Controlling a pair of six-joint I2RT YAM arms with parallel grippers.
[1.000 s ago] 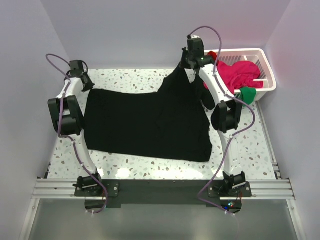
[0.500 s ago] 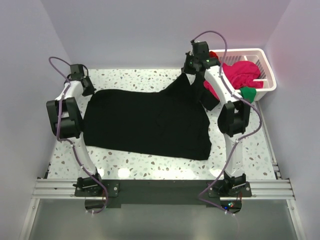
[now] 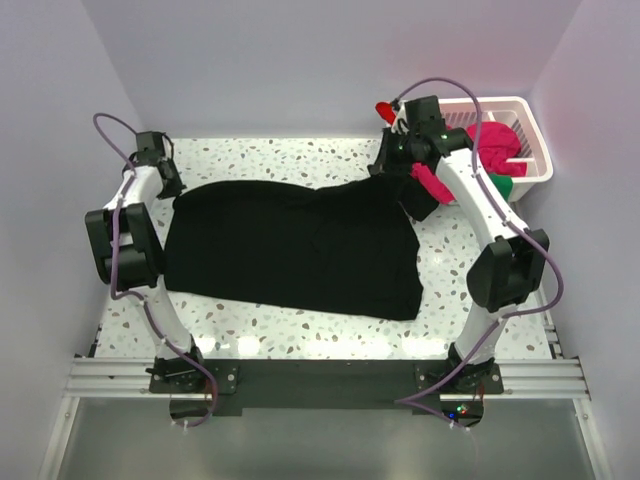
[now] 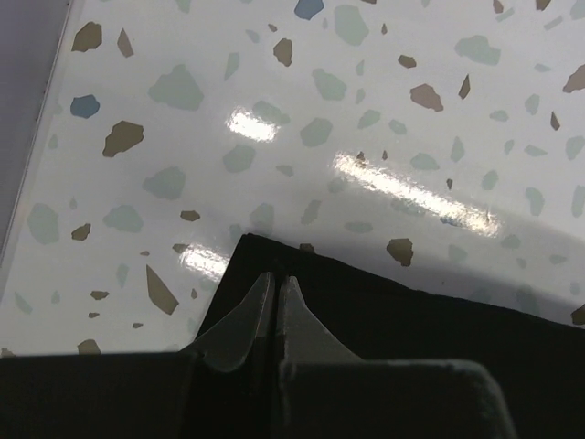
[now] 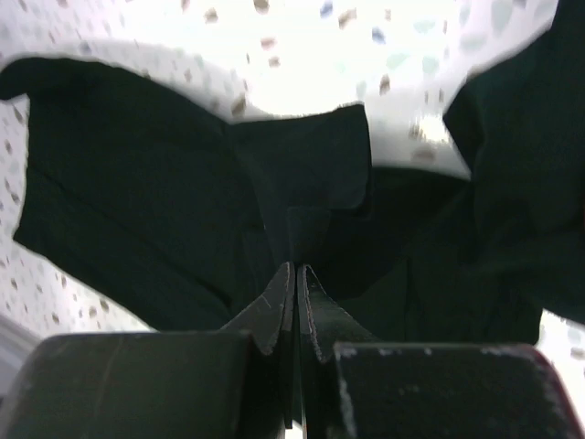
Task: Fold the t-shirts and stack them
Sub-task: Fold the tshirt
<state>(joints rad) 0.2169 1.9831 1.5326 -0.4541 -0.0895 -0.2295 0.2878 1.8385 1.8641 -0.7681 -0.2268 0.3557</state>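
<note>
A large plain black t-shirt (image 3: 290, 245) lies spread across the speckled table (image 3: 270, 155). My left gripper (image 3: 170, 188) is at the shirt's far left corner; in the left wrist view it (image 4: 277, 279) is shut on that corner of black cloth (image 4: 411, 311), low over the table. My right gripper (image 3: 390, 168) is at the shirt's far right part; in the right wrist view it (image 5: 297, 267) is shut on a pinched fold of the black shirt (image 5: 137, 183), held well above the table. A sleeve hangs by the right arm.
A white slatted basket (image 3: 528, 112) stands at the far right corner, holding a magenta-pink shirt (image 3: 495, 145). A green shirt (image 3: 497, 188) hangs at its near side. Walls close in the table on the left, back and right.
My right gripper has moved toward the near side and slightly up with the shirt, so the far right part is still raised. My left gripper has shifted slightly, still holding its corner.
</note>
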